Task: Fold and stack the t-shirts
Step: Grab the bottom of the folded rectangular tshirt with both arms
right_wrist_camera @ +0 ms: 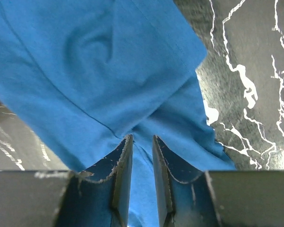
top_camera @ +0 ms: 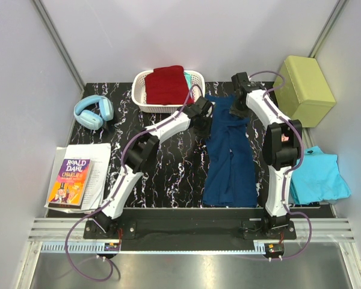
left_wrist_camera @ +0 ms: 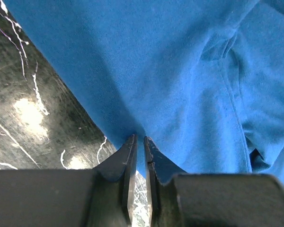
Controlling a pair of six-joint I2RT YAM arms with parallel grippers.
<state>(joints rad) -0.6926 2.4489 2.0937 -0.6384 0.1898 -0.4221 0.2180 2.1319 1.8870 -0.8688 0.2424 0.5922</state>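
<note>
Lying as a long narrow strip on the black white-veined tabletop (top_camera: 168,174), the navy blue cloth t-shirt (top_camera: 228,162) runs from the near edge to the far end, where both grippers are. Left gripper (left_wrist_camera: 138,138): jaws almost closed, pinching the shirt's far left edge. Right gripper (right_wrist_camera: 142,138): jaws narrowly apart, hovering above the cloth of the far right corner. A turquoise cloth t-shirt (top_camera: 319,177) lies folded at the table's right edge. A dark red cloth t-shirt (top_camera: 166,84) fills the white plastic basket (top_camera: 150,107).
</note>
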